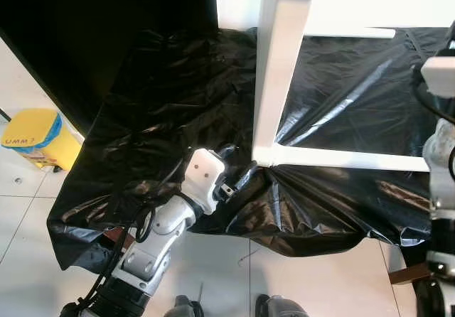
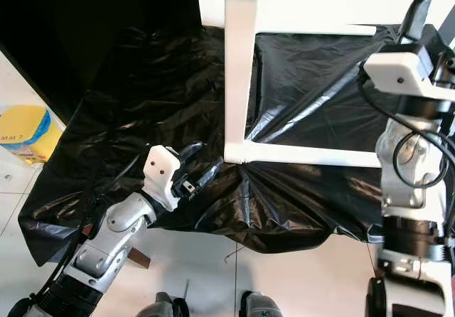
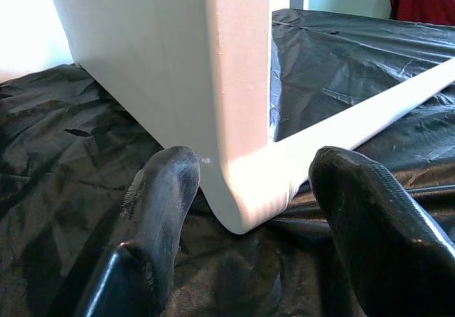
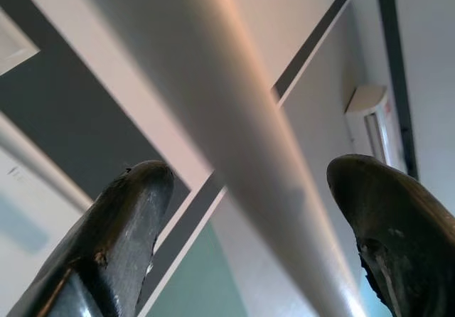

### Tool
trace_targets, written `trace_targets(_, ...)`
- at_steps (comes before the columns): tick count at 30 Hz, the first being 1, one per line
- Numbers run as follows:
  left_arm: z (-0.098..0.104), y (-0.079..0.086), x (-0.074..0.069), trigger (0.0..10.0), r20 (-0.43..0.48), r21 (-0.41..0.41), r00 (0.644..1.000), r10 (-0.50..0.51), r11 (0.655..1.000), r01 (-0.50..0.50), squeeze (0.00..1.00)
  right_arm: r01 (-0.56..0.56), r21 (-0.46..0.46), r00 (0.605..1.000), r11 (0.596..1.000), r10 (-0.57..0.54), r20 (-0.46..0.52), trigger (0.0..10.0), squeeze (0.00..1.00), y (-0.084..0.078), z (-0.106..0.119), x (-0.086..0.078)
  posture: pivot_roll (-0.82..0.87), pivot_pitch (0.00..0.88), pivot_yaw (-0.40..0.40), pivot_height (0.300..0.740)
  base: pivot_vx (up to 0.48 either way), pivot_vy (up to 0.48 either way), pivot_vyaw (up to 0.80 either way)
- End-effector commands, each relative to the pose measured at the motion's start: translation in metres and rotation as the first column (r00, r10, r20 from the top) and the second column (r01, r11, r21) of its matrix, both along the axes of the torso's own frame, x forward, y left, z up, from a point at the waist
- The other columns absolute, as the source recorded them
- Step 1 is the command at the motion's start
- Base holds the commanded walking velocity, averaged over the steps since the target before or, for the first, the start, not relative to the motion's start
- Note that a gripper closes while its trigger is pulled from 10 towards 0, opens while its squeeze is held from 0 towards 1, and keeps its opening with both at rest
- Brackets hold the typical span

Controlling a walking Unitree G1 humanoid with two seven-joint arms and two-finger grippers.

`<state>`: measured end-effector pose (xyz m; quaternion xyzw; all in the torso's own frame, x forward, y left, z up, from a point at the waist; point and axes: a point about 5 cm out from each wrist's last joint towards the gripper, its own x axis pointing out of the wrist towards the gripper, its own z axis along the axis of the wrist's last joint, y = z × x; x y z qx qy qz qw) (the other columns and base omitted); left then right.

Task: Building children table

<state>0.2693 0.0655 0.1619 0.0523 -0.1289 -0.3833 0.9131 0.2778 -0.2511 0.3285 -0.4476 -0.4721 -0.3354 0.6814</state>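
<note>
Left gripper [image 3: 245, 217] spread around the corner of the white wooden table frame [image 1: 274, 82], lying on crinkled black plastic sheeting [image 1: 163, 104]. Right gripper [image 4: 249, 210] gapes astride a raised white rail [image 4: 234, 118]. Frame looks rigid, smooth, probably slippery, so grip the square leg.

A crumpled black plastic sheet [image 1: 170, 111] lies spread over a table, and a white wooden table frame [image 1: 274, 75] stands on it, its lower corner near the sheet's front edge. The left gripper [image 1: 238, 178] sits low at that corner, one finger on either side of it, just apart from the wood. The right gripper [image 4: 256, 210] is raised on the right, its fingers straddling a white rail. A yellow bin [image 1: 39, 138] stands on the floor to the far left, beside the sheet.
</note>
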Motion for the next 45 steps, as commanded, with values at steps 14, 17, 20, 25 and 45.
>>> trace_targets(14, -0.006, -0.010, -0.007, 10.0, -0.008, 0.039, 0.988, -0.151, 0.988, 0.151, 0.00, -0.083, -0.179, 0.992, 0.980, 0.065, -0.107, 10.0, 0.00, 0.007, 0.038, 0.002, -0.13, 0.132, 0.061, 0.740, 0.000, 0.000, 0.00)
trace_targets(17, -0.005, -0.012, -0.007, 10.0, -0.008, 0.032, 0.988, -0.153, 0.988, 0.153, 0.00, -0.118, -0.226, 0.974, 0.967, 0.068, -0.216, 10.0, 0.00, 0.008, 0.045, 0.003, -0.15, 0.132, 0.065, 0.740, 0.000, 0.000, 0.00)
trace_targets(20, -0.006, -0.012, -0.006, 10.0, -0.009, 0.029, 0.988, -0.157, 0.987, 0.157, 0.00, -0.156, -0.249, 0.947, 0.956, 0.073, -0.314, 10.0, 0.00, 0.008, 0.052, 0.002, -0.16, 0.132, 0.073, 0.740, 0.000, 0.000, 0.00)
trace_targets(25, -0.006, -0.014, -0.006, 10.0, -0.013, 0.027, 0.985, -0.171, 0.985, 0.172, 0.00, -0.200, -0.326, 0.895, 0.924, 0.037, -0.444, 10.0, 0.00, 0.009, 0.071, -0.003, -0.18, 0.132, 0.090, 0.740, 0.000, 0.000, 0.00)
trace_targets(45, -0.006, -0.020, -0.005, 10.0, -0.015, 0.013, 0.981, -0.194, 0.981, 0.194, 0.00, -0.405, -0.027, 0.500, 0.914, 0.196, -0.843, 10.0, 0.00, -0.008, 0.096, -0.022, -0.22, 0.141, 0.084, 0.740, 0.000, 0.000, 0.00)
